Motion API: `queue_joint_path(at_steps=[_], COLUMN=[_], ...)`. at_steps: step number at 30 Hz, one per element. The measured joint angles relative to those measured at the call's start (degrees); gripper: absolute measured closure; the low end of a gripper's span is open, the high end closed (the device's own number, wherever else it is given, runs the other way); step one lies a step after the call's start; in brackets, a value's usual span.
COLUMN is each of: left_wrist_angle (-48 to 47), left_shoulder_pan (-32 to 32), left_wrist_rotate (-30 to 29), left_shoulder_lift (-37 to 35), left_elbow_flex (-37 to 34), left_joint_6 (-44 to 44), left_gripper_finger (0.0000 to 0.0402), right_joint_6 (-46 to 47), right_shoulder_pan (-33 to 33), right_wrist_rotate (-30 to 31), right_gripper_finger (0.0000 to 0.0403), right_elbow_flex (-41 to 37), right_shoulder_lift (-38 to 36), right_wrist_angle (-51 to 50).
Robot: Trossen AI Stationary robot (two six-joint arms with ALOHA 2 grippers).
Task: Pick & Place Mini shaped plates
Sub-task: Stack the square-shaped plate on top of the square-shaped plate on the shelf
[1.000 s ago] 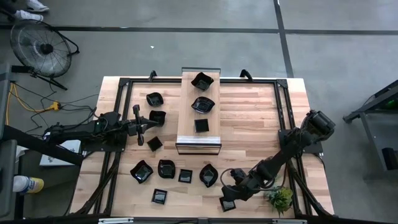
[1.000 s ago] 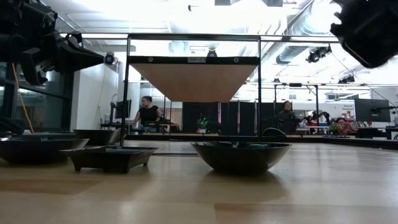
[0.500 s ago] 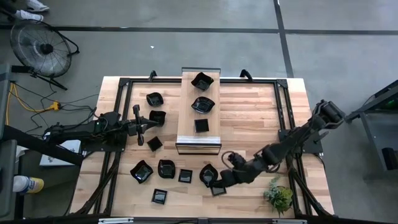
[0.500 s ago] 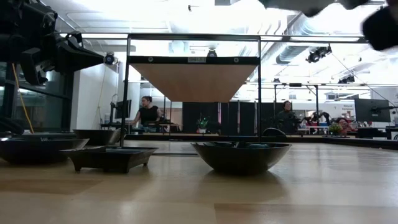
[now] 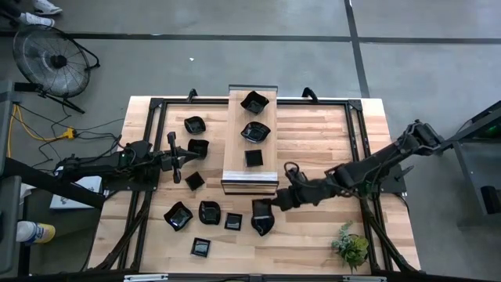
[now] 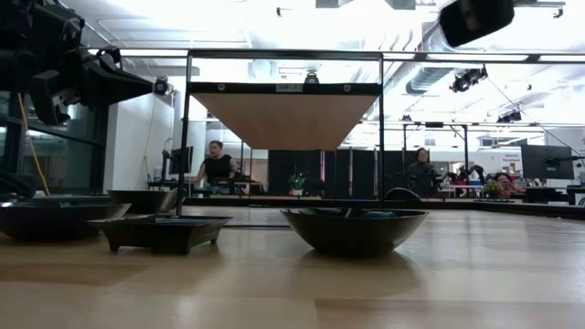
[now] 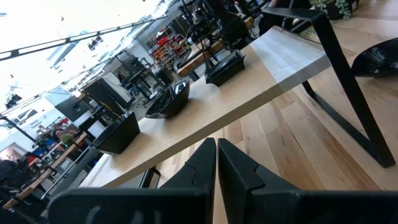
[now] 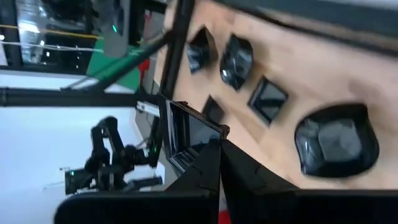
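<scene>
Small glossy black plates lie on the wooden table; several are near the left and near edge, e.g. point(image 5: 209, 211), and a leaf-like one point(image 5: 263, 225) sits by the middle. Three more stand on the raised shelf point(image 5: 252, 176). My right gripper point(image 5: 274, 202) reaches in from the right, just near of the shelf's near end, shut on a square plate point(image 5: 261, 207). My left gripper point(image 5: 177, 157) waits, shut, above the left side, beside a square plate point(image 5: 197, 147). My right gripper pinches the square plate point(image 8: 186, 138) by its rim point(image 8: 208, 144) between its two fingers. The fingers come from the table's right, pointing left. The plate is lifted clear of the table and sticks out beyond the fingertips, over the leaf-like plate point(image 8: 337, 143).
A small green plant point(image 5: 351, 247) stands near the table's near right corner. The black metal frame point(image 5: 356, 149) runs around the table. In the low view, plates point(image 6: 354, 228) stand on the tabletop. A fan point(image 5: 51, 61) is on the floor beyond the far left corner.
My right gripper has carried the square plate from near the table's near edge, beside the plant, toward the far edge and to the left, up to the shelf's near end. The arm has stretched out more level. The left arm has kept still.
</scene>
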Motion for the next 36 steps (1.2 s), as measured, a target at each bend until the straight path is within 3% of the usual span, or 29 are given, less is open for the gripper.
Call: queue_joint_path(at_steps=[18,36], left_wrist_angle=[0.0,0.0], left_shoulder_pan=[-0.01,-0.01], left_wrist_rotate=[0.0,0.0], left_shoulder_lift=[0.02,0.0], left_elbow_flex=[-0.01,0.0], left_joint_6=[0.0,0.0], left_gripper_finger=[0.0389,0.0389], right_joint_6=[-11.31,-20.0], right_shoulder_pan=[-12.32,-26.75], right_wrist_rotate=[-7.78,-15.98], right_gripper_finger=[0.0401,0.0401], right_elbow_flex=[0.0,0.0], right_shoulder_lift=[0.0,0.0], right_wrist_angle=[3.31,-2.72])
